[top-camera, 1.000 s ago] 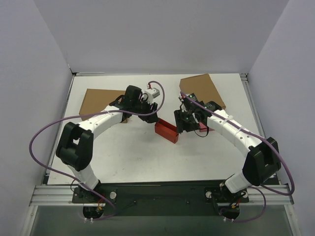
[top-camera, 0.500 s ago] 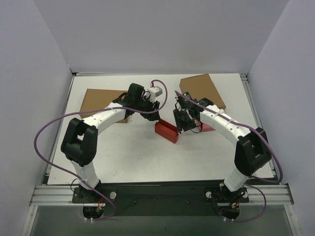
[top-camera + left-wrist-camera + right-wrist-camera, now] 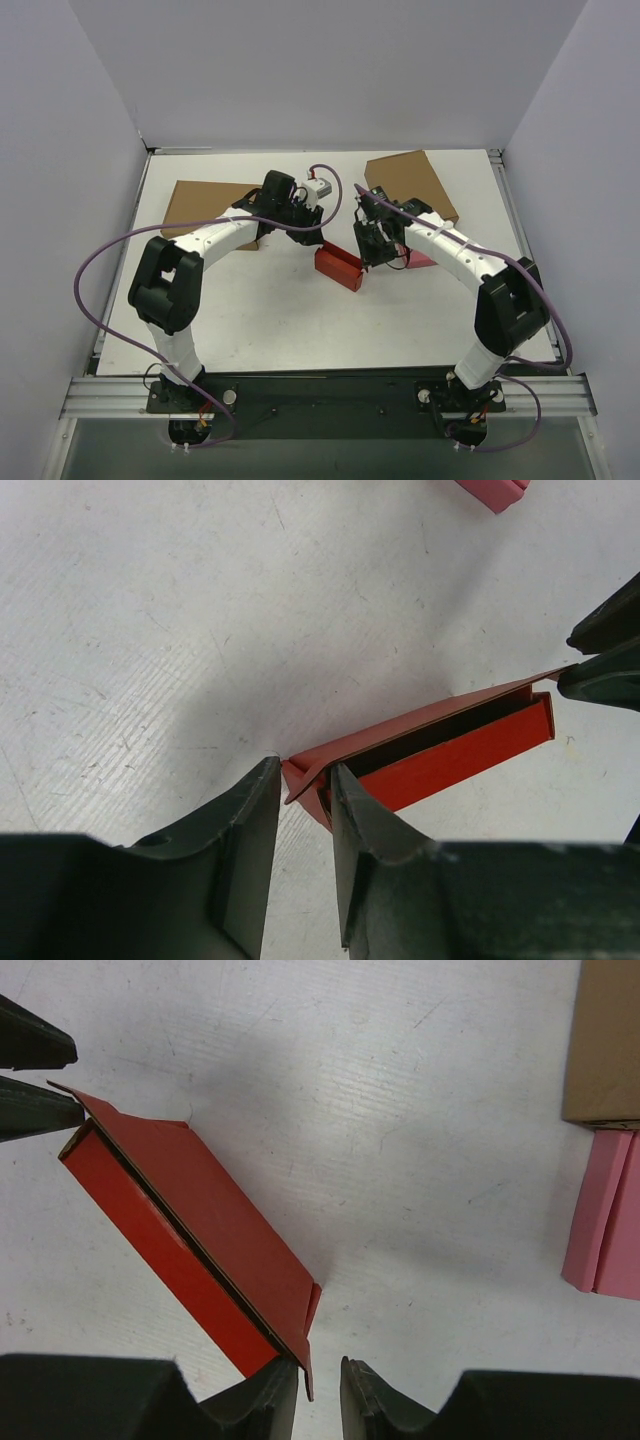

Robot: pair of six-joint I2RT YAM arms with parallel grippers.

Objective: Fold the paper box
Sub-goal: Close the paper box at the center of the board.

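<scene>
The red paper box (image 3: 338,267) lies mid-table as a long, low, partly folded shape with its lid ajar. In the left wrist view its near end flap (image 3: 305,770) sits between the tips of my left gripper (image 3: 300,780), whose jaws stand a narrow gap apart around it. My left gripper is at the box's far-left end (image 3: 312,243). My right gripper (image 3: 372,256) is at the other end. In the right wrist view a thin flap of the box (image 3: 200,1220) hangs between its fingertips (image 3: 318,1385), against the left one, with table showing beside the right one.
A small pink box (image 3: 605,1210) lies right of the red one, touching a brown cardboard box (image 3: 410,185) at the back right. Another brown box (image 3: 205,205) lies at the back left under the left arm. Grey walls enclose the table.
Both arms have shifted slightly inward toward the ends of the red box. The box itself has stayed in place.
</scene>
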